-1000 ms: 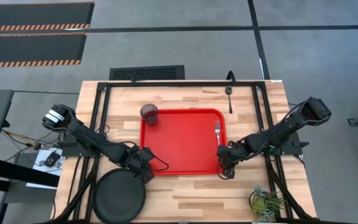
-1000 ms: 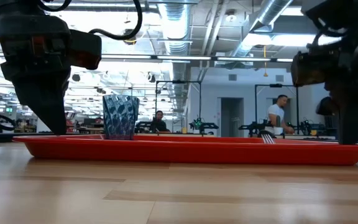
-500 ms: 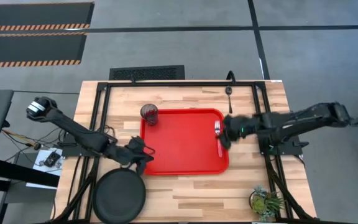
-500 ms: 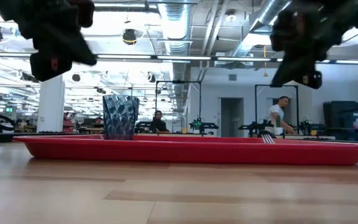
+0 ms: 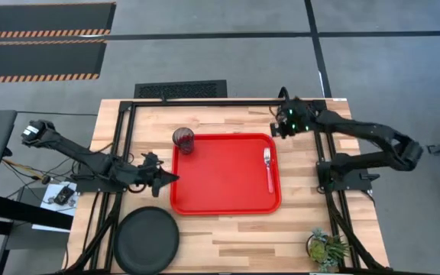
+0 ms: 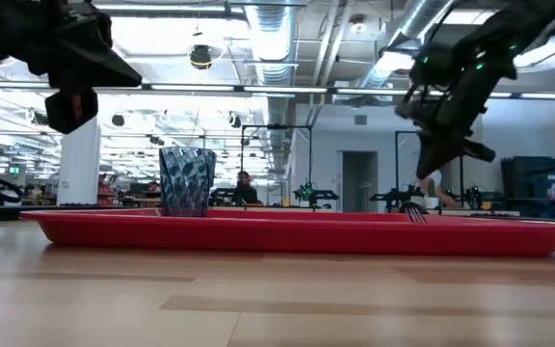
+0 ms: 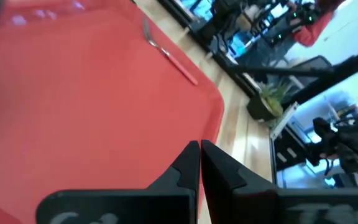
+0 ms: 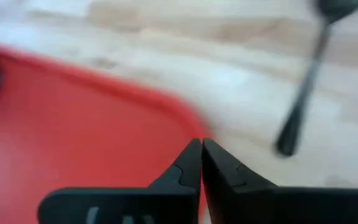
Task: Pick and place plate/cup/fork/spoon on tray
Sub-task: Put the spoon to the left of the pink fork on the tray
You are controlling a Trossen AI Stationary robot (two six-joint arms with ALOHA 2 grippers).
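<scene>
- I see the tray (image 5: 224, 174) in the middle of the table (image 5: 228, 241); I place everything else from it.
- The cup (image 5: 183, 140) stands upright inside the tray's far left corner.
- The fork (image 5: 268, 168) lies flat inside the tray along its right edge, tines toward the far side, red handle toward the near side.
- The plate (image 5: 147, 238) sits on the table off the tray's near left corner, outside it.
- The spoon (image 5: 281, 118) lies on the wood beyond the tray's far right corner.
- My left gripper (image 5: 166, 177) hangs at the tray's left edge, fingers pressed together and holding nothing.
- My right gripper (image 5: 277, 128) is above the tray's far right corner, just beside the spoon; its fingertips meet in the wrist view, with nothing between them.
</scene>
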